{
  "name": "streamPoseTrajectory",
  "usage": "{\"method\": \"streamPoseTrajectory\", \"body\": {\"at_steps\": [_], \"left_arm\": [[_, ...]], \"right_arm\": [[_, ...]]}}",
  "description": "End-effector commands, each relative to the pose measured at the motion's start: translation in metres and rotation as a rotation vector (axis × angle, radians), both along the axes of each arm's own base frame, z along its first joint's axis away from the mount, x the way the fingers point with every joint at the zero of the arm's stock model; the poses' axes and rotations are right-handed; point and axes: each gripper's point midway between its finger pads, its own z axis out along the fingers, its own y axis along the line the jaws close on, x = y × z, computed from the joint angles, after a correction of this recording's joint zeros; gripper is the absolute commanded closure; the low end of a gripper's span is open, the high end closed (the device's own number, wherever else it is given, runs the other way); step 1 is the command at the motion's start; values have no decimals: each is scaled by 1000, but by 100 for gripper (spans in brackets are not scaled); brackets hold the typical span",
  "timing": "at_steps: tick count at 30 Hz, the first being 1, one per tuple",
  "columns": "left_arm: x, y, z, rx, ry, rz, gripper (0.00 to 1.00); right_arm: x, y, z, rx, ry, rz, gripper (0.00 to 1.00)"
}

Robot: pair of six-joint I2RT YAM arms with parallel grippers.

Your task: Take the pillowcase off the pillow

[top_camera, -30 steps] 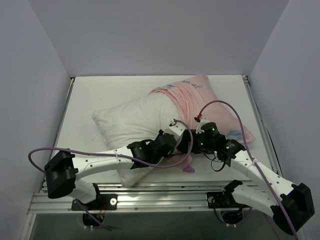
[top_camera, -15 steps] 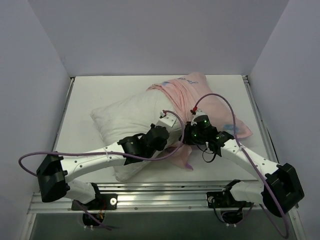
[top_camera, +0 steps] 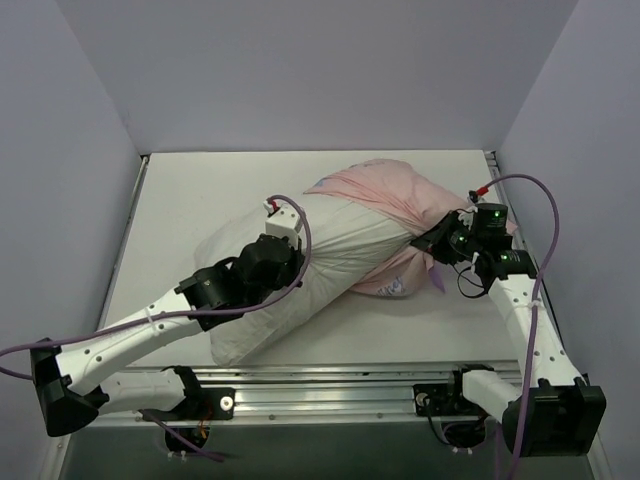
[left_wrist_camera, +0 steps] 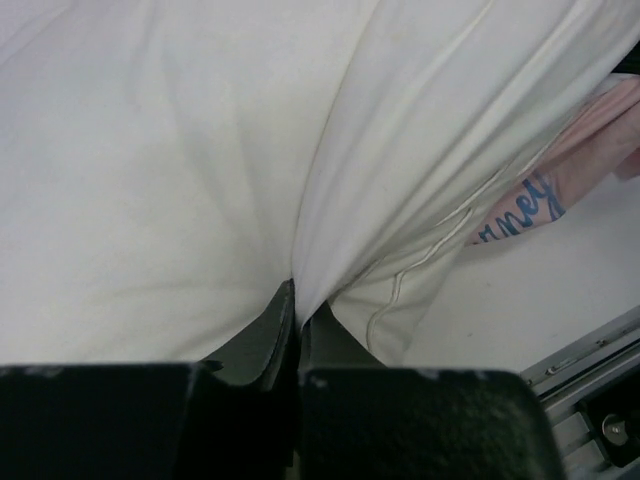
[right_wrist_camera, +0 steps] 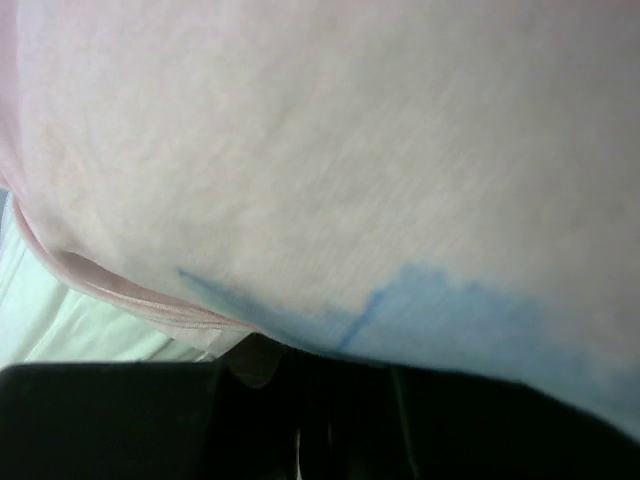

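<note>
Top external view: the pillowcase [top_camera: 385, 190] covers the far right end of the pillow [top_camera: 340, 250], lying on the tabletop [top_camera: 200, 190]. Left tool [left_wrist_camera: 297, 305], closed tight, pinches white pillow fabric; right tool [top_camera: 428, 240] clamps the bunched pillowcase.

Pillow [top_camera: 340, 245] plain white; pillowcase [top_camera: 385, 190] pale pink, blue lettering.

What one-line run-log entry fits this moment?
left pincer: shut on plump white fabric pillow | right pincer: shut on thin pink printed fabric pillowcase | pillowcase: partly off pillow
</note>
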Motion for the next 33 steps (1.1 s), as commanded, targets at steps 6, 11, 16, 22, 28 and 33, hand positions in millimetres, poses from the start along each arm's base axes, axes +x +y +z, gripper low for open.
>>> {"method": "streamPoseTrajectory", "body": {"at_steps": [6,11,16,22,28,33], "left_arm": [[-47,40,-18,109,118,-134,58],[-61,8,13,-66,151,-232,6],[-16,33,59,-111,103,-113,6],[59,58,29,-86,227,-96,6],[109,59,-14,-99,349,-169,6],[106,37,-37,-183,470,-325,6]], "right_arm": [[22,-54,56,-126,-214,-160,86],[-2,-52,70,-224,-220,-69,43],[-5,-39,78,-228,-265,9,26],[-4,-21,86,-270,-316,106,14],[0,1,99,-298,-358,204,12],[10,21,107,-280,-383,280,12]]}}
